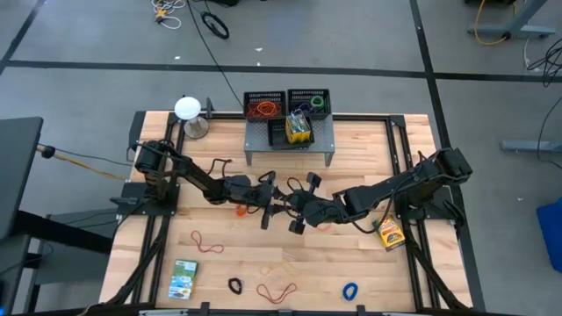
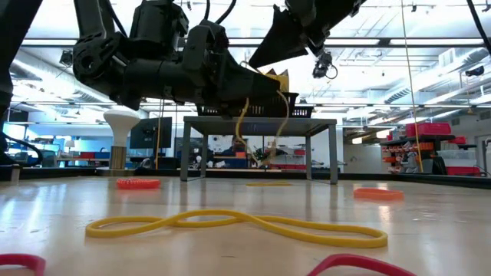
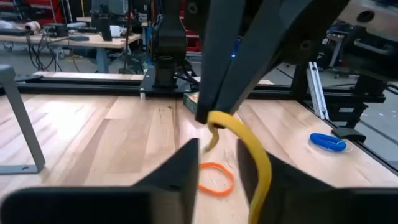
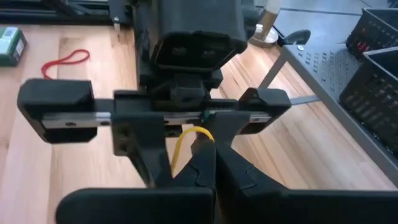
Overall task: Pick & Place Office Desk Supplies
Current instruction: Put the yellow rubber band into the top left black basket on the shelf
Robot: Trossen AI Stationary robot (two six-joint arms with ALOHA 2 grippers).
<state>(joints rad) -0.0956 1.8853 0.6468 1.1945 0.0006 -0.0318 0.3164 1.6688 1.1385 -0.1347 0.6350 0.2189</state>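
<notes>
At the centre of the high view I have both arms meeting above the tabletop. My right gripper has its fingers pressed together, pinching a yellow rubber band that dangles from them. My left gripper sits directly opposite; its fingers stand apart on either side of the band, not visibly gripping it.

Another yellow band lies flat in the low view's foreground. An orange band lies below the fingers, a blue one at the right. The mesh trays sit on the grey shelf at upper centre.
</notes>
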